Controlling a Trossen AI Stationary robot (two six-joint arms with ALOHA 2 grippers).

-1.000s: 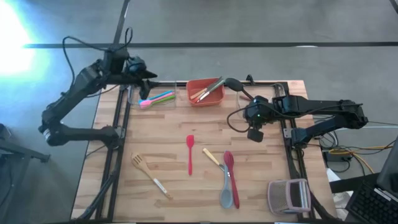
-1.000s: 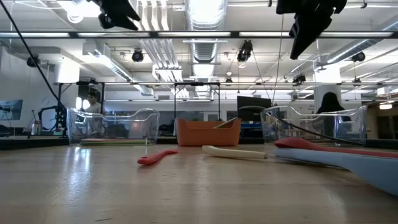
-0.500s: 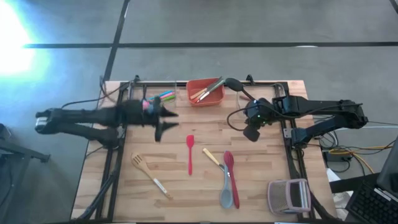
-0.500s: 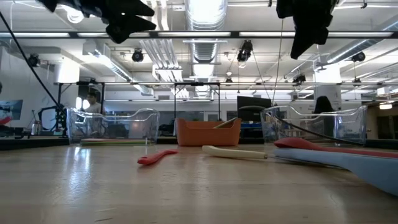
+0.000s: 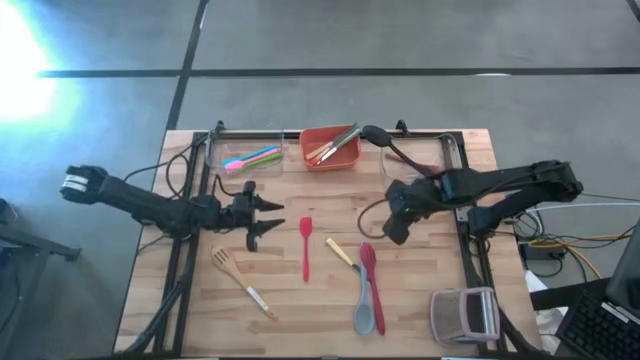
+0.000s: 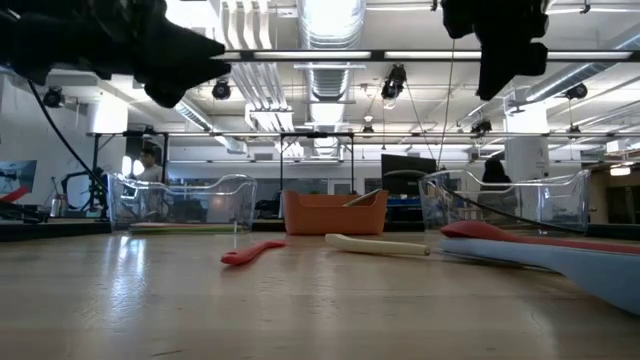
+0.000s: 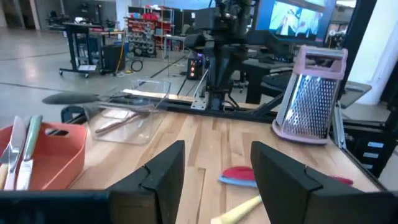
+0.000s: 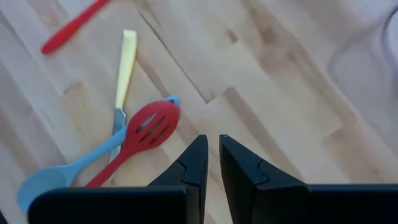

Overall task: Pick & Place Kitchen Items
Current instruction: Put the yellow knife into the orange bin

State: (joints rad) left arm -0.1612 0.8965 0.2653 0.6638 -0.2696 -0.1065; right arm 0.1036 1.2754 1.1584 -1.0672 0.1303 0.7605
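1. Left end effector (image 5: 268, 222), fingers spread and empty, hovers above the desk (image 5: 420, 300) at 9 o'clock from the red spoon (image 5: 305, 245).
2. Right end effector (image 5: 392, 232), nearly pressed together, holds nothing.
3. The spoon looks light, stiff and slippery; pinch mid-handle.

Wooden table (image 5: 420, 300), orange bin (image 5: 318, 158) at its far edge, clear bin (image 5: 228, 150) beside it, pink-framed grater (image 5: 463, 314)
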